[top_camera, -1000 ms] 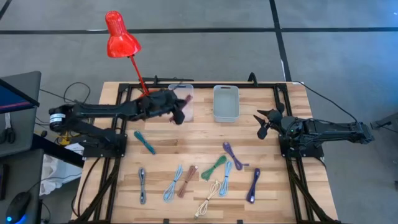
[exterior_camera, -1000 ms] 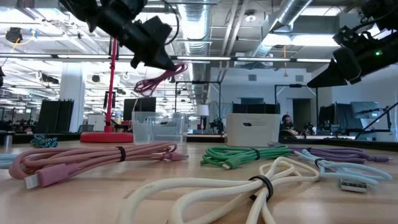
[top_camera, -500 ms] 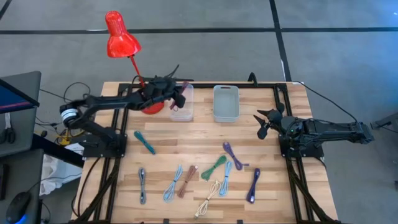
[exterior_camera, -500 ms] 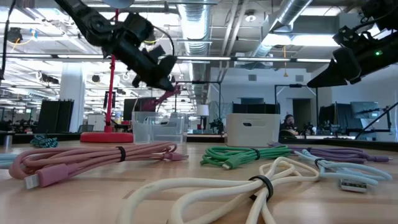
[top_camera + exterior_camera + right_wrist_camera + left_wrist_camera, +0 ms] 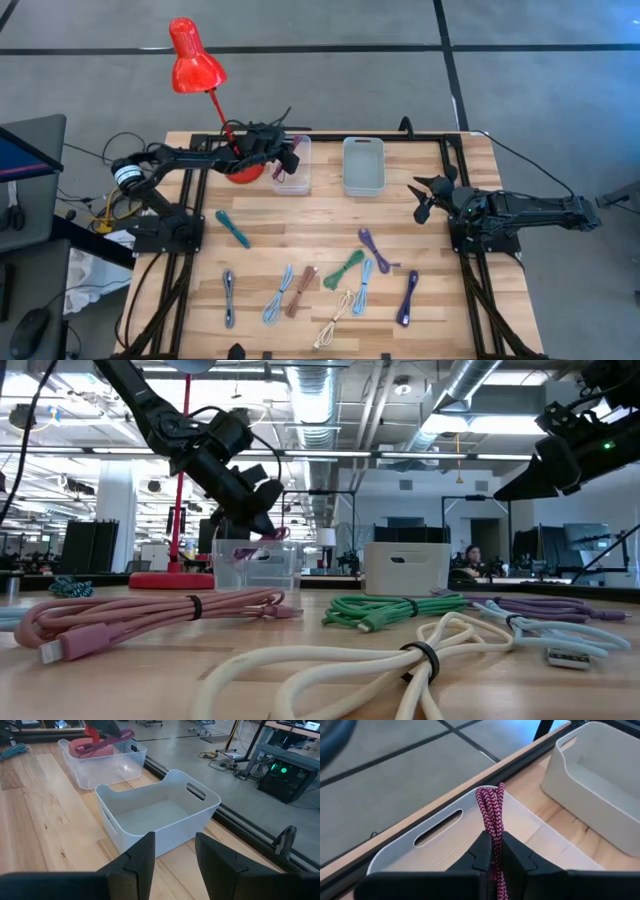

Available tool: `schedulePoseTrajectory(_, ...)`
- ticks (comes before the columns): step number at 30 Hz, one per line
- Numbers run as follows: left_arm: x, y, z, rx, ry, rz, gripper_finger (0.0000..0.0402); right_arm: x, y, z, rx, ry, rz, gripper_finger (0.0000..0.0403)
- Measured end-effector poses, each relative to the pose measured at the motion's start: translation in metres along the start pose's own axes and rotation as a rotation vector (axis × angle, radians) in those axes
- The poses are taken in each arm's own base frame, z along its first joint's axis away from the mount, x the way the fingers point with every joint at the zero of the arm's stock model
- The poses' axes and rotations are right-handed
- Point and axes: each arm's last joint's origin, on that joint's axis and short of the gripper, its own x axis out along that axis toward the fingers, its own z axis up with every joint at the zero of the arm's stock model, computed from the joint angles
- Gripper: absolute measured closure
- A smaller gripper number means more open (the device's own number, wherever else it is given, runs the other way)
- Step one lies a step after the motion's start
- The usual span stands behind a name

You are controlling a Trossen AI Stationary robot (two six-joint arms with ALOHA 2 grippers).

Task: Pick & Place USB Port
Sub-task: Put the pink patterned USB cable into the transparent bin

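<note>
My left gripper [image 5: 285,160] is shut on a magenta braided cable [image 5: 491,810] and hovers over the clear bin [image 5: 295,170] at the table's far side. In the low view the gripper [image 5: 262,510] stands just above the bin's rim [image 5: 255,543], and the cable [image 5: 258,537] reaches down to it. A white bin [image 5: 363,165] stands to the right of the clear one. My right gripper [image 5: 424,198] is open and empty near the table's right edge, and its wrist view [image 5: 172,857] looks toward both bins. My left gripper pinches the bundled magenta cable [image 5: 494,851] between its two fingers, with several strands side by side. The cable runs along the fingers and sticks out past their tips. The fingers slant down from the table's left side. The cable is clear of the table, its free end [image 5: 490,795] over the clear bin.
Several coiled cables lie on the table's near half: teal [image 5: 232,228], purple [image 5: 373,248], green [image 5: 345,268], pink [image 5: 150,615], cream [image 5: 400,660]. A red desk lamp [image 5: 195,55] stands at the far left, its base [image 5: 240,168] beside the clear bin.
My left gripper has carried the magenta cable toward the table's far edge and down, from high above the table to just over the clear bin. The cable's hanging end now reaches the bin's rim. The gripper has stayed shut.
</note>
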Motion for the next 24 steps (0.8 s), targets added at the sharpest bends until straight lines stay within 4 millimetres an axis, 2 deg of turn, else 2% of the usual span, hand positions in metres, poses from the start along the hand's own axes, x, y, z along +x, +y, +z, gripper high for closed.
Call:
schedulePoseTrajectory(12, 0.017, 0.000, -0.018, 0.002, 0.081, 0.009, 0.0380, 0.000, 0.000, 0.000, 0.000, 0.000, 0.000, 0.0269)
schedulePoseTrajectory(19, 0.018, 0.000, -0.019, -0.007, 0.080, 0.012, 0.0380, 0.000, 0.000, 0.000, 0.000, 0.000, 0.000, 0.0269)
schedulePoseTrajectory(24, 0.018, 0.000, -0.015, -0.021, 0.041, 0.024, 0.0350, 0.000, 0.000, 0.000, 0.000, 0.000, 0.000, 0.0269)
